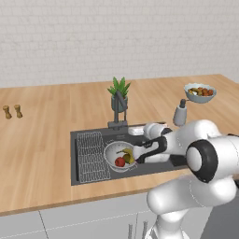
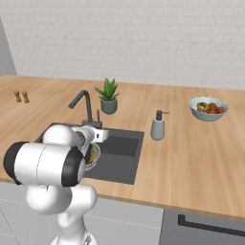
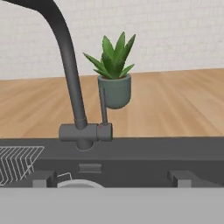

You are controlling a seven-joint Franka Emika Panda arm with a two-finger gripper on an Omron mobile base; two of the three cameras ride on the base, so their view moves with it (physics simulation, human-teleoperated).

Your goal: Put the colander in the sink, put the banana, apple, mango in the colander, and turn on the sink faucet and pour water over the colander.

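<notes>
Colander (image 1: 119, 155) with the banana (image 1: 126, 152) and apple (image 1: 120, 161) sits in the sink (image 1: 88, 178); the gripper (image 3: 112, 177), wide open and empty, faces the faucet (image 3: 72, 87) lever, which it might miss, bumping the plant (image 3: 113, 72) behind.

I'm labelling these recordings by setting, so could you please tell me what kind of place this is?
A rendered kitchen, most likely: a wooden counter holds a dark sink with a faucet, a soap dispenser stands beside it, and a bowl of fruit sits further along.
</notes>
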